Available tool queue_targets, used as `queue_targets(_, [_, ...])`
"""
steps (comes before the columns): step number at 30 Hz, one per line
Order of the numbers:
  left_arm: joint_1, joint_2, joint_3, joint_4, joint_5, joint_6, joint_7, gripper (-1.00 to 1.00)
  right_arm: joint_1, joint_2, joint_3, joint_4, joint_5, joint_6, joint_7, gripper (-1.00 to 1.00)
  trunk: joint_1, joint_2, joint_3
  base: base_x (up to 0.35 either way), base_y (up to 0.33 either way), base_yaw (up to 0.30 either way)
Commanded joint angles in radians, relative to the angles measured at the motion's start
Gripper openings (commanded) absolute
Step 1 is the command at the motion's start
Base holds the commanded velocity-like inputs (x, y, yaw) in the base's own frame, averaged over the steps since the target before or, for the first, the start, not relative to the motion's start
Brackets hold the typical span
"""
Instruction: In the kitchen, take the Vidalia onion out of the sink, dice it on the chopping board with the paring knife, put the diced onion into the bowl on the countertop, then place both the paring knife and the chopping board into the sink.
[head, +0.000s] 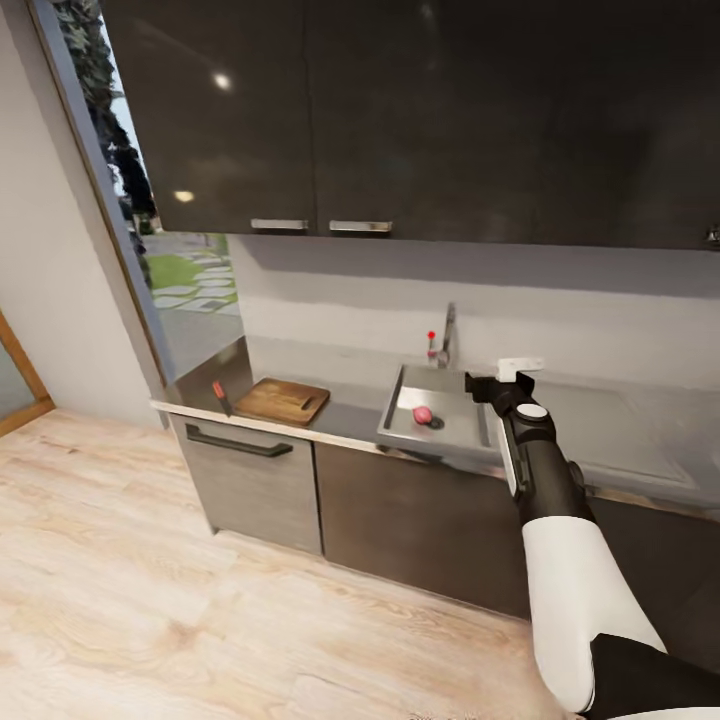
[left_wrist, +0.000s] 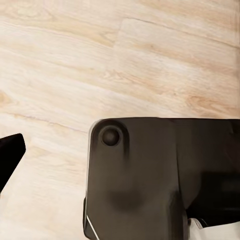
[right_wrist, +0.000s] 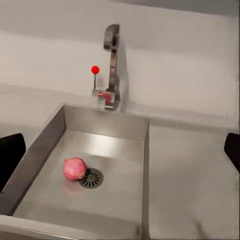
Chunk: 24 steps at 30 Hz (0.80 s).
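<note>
The pinkish-red Vidalia onion (head: 422, 415) (right_wrist: 75, 168) lies on the floor of the steel sink (head: 400, 405) (right_wrist: 117, 200), beside the drain. My right gripper (head: 477, 385) (right_wrist: 121, 150) hovers over the sink's right rim, open, with nothing between its fingers and apart from the onion. On the countertop (head: 350, 400), left of the sink, lies the brown chopping board (head: 283, 401). The orange-handled paring knife (head: 221, 397) rests just left of the board. The bowl is out of view. In the left wrist view one finger (left_wrist: 10, 155) of my left gripper (left_wrist: 121, 150) points down at the wooden floor, holding nothing.
A chrome tap (head: 446, 338) (right_wrist: 111, 65) with a red knob (right_wrist: 95, 69) stands behind the basin. Dark wall cabinets (head: 400, 110) hang above, and grey cabinet fronts (head: 255, 480) sit below the worktop. A window (head: 190, 280) is at the left. My dark base (left_wrist: 160, 180) is on the floor.
</note>
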Motion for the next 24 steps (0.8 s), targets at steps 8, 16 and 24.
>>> queue_targets(8, [0.001, 0.0, -0.001, -0.002, 0.002, -0.001, 0.0, 1.0, -0.001, 0.002, -0.002, -0.002, 0.01, 0.005, 0.006, 1.0, 0.001, -0.002, -0.002, 0.0, 0.0, -0.283])
queue_targets(16, [0.001, 0.0, 0.0, -0.002, 0.001, -0.001, 0.0, 1.0, -0.001, 0.002, -0.002, -0.002, 0.01, 0.005, 0.006, 1.0, 0.001, -0.002, -0.002, 0.032, -0.051, -0.283])
queue_targets(24, [0.001, 0.0, 0.0, -0.002, 0.001, -0.001, 0.0, 1.0, -0.001, 0.001, -0.002, -0.002, 0.01, 0.005, 0.006, 1.0, 0.001, -0.002, -0.002, 0.119, -0.125, -0.283])
